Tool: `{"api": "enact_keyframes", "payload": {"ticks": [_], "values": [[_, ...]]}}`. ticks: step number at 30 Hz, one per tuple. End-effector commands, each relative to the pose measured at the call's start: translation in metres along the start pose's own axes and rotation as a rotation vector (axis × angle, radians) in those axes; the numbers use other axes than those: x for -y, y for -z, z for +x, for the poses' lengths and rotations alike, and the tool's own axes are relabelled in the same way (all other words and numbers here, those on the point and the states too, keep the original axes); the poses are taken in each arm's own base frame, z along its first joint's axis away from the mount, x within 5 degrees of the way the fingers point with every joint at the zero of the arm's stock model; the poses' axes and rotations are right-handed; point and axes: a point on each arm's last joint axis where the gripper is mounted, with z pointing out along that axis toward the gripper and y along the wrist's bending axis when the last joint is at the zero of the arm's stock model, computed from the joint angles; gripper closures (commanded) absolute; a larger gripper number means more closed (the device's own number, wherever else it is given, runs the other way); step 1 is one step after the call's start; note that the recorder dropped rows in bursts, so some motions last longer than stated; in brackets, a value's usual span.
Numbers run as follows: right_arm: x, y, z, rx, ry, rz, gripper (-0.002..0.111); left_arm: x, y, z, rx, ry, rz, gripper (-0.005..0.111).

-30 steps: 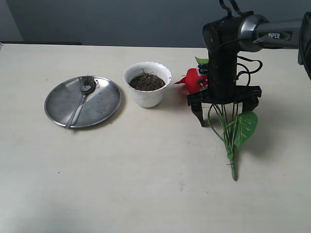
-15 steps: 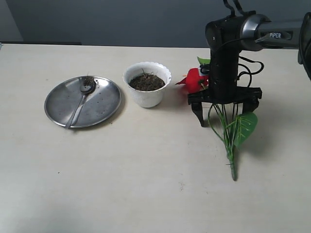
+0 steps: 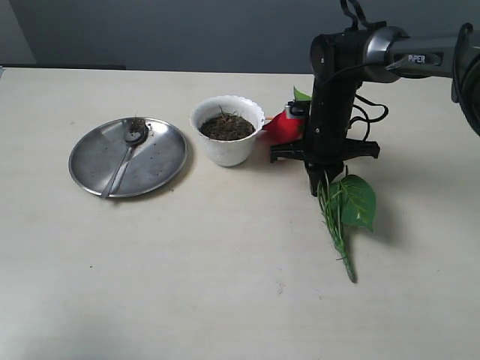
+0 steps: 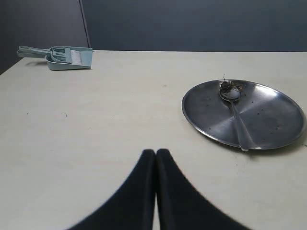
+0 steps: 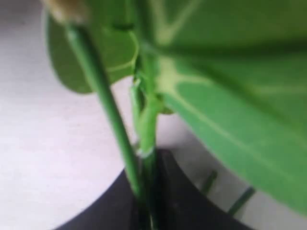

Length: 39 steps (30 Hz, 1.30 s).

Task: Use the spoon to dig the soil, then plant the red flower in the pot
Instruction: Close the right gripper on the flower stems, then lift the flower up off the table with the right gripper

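Pale cream desk (image 3: 187, 285) fills most of frame. Dark grey-blue wall (image 3: 187, 34) across the top. Soft, even light. Pale green dustpan (image 4: 62, 56) upper left, near wall.

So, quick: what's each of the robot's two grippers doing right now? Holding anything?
Left gripper: closed, holding nothing.
Right gripper: closed on the red flower, gripping its green stems.

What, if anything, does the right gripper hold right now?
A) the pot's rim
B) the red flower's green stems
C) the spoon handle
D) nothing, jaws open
B: the right wrist view shows the right gripper pinching the red flower by its green stems, while the spoon lies on the plate.
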Motion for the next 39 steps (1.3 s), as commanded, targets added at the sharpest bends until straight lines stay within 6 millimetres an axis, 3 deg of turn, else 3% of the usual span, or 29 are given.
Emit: {"api": "enact_keyframes", "payload": {"ticks": [1,5,13,23,27,33,36,39], "values": [[0.006,-0.057,0.006,-0.162,0.033,0.068,0.109,0.0,0.0,0.0,0.011,0.003,0.007,0.106],[0.006,-0.047,0.006,-0.141,0.053,0.061,0.109,0.0,0.0,0.0,0.011,0.003,0.007,0.106],[0.009,0.005,0.003,0.048,0.048,0.011,0.109,0.0,0.0,0.0,0.011,0.003,0.007,0.106],[0.038,0.107,0.007,0.414,-0.035,-0.193,0.109,0.0,0.0,0.0,0.011,0.003,0.007,0.106],[0.052,0.149,0.019,0.567,-0.032,-0.21,0.109,0.0,0.0,0.0,0.011,0.003,0.007,0.106],[0.056,0.202,0.042,0.78,0.028,-0.2,0.109,0.0,0.0,0.0,0.011,0.003,0.007,0.106],[0.053,0.221,0.054,0.854,0.062,-0.203,0.109,0.0,0.0,0.0,0.011,0.003,0.007,0.106],[0.047,0.224,0.065,0.906,0.085,-0.206,0.109,0.0,0.0,0.0,0.011,0.003,0.007,0.106]]}}
